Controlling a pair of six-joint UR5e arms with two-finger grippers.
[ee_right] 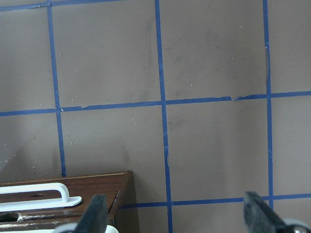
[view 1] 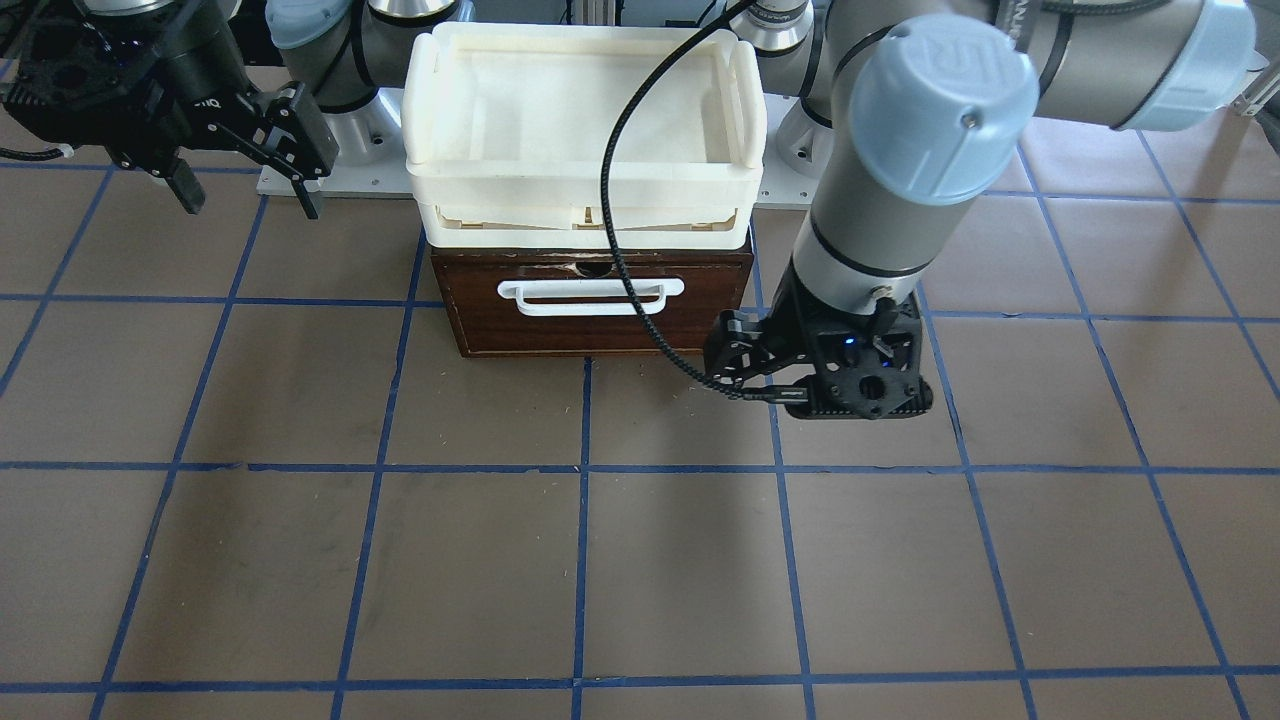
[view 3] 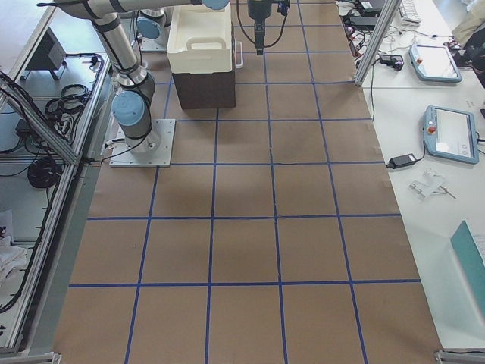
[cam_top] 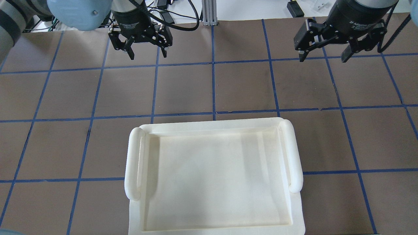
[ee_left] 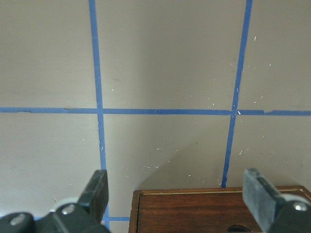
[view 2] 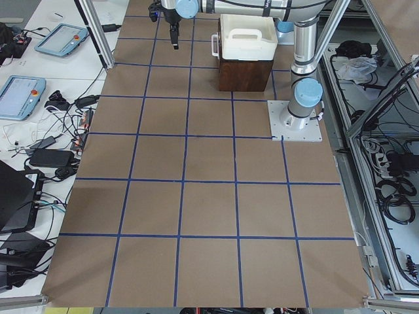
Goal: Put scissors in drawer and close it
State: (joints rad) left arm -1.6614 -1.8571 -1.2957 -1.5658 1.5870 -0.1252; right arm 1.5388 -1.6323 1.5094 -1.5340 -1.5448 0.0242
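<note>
Overhead: the left gripper is at upper left and the right gripper at upper right. Both hang over the taped table with jaws spread and nothing between them. The cream tray fills the lower centre, and we see only its bare pale floor.

Front-facing: the drawer sits at upper centre and looks pushed in. Its white bar handle faces us, with a black cable hanging across it. The white trays stack on top of the drawer, and the top one shows only its floor. We see the left gripper from behind at centre right, just beside the drawer front (fingers hidden here). The right gripper is at upper left, fingers apart.

Exterior left: the dark case with the trays stands at top centre, handle toward frame left.

Exterior right: the same stack stands at top left of centre.

Left wrist: both fingers are wide apart, and the drawer's dark wood lies along the bottom edge.

Right wrist: the fingers are apart, with the drawer corner and handle at lower left.

The scissors show in no view, so we cannot tell where they are (the drawer's inside is hidden).
</note>
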